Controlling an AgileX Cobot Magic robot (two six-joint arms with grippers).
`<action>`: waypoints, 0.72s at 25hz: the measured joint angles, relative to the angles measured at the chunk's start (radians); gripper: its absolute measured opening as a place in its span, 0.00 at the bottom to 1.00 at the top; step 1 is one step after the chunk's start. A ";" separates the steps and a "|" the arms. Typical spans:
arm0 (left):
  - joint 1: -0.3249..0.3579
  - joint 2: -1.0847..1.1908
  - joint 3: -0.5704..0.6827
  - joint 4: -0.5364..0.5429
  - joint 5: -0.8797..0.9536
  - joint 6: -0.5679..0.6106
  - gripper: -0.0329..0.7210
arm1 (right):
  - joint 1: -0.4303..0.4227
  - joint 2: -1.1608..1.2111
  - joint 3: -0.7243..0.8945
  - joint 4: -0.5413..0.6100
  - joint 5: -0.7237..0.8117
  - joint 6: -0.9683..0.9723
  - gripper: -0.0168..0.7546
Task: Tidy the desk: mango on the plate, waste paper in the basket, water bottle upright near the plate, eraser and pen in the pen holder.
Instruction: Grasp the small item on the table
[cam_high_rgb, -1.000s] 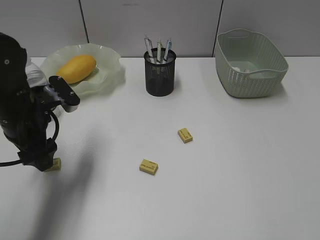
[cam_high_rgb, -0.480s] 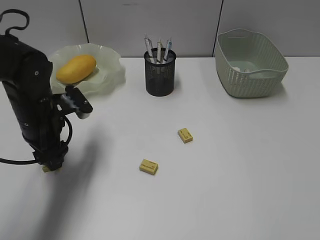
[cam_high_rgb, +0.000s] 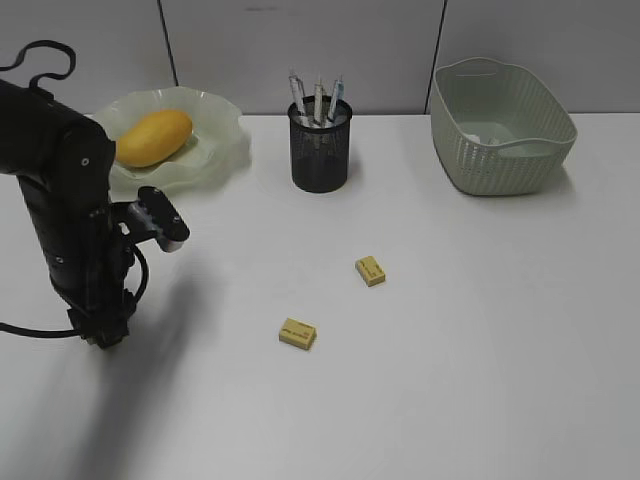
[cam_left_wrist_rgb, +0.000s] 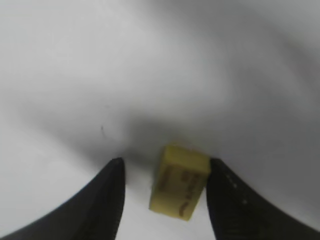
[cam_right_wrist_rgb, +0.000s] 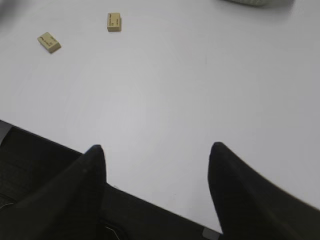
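Three yellow erasers show in all. Nearest, the left gripper (cam_left_wrist_rgb: 165, 200) stands over one eraser (cam_left_wrist_rgb: 180, 181), its jaws apart with the block between them, touching the right finger and clear of the left; its long axis runs roughly toward and away from the wrist camera, a little tilted. In the exterior view this eraser is hidden under the left arm (cam_high_rgb: 80, 240), whereas a second ago it peeked out beside the gripper tip; the arm has since shifted right and straightened over it. Further out on the desk (cam_high_rgb: 480, 330) lie a second eraser (cam_high_rgb: 297, 333) and a third eraser (cam_high_rgb: 370, 270), well apart, each lying flat at a slant. The right gripper (cam_right_wrist_rgb: 155, 165) hangs wide open over the desk's near edge, holding nothing. At the back stand the plate (cam_high_rgb: 215, 150) with one mango (cam_high_rgb: 152, 137) lying on it, long axis slanting up to the right, the pen holder (cam_high_rgb: 320, 150) with three pens (cam_high_rgb: 318, 100), and the basket (cam_high_rgb: 500, 125)
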 joint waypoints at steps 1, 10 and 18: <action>0.000 0.000 0.000 0.000 -0.002 0.000 0.58 | 0.000 0.000 0.000 0.000 0.000 0.000 0.69; 0.000 0.004 -0.003 -0.023 -0.008 0.000 0.31 | 0.000 0.000 0.000 0.000 0.000 0.001 0.69; -0.001 0.000 -0.060 -0.064 0.084 0.000 0.31 | 0.000 0.000 0.000 0.000 0.000 0.001 0.68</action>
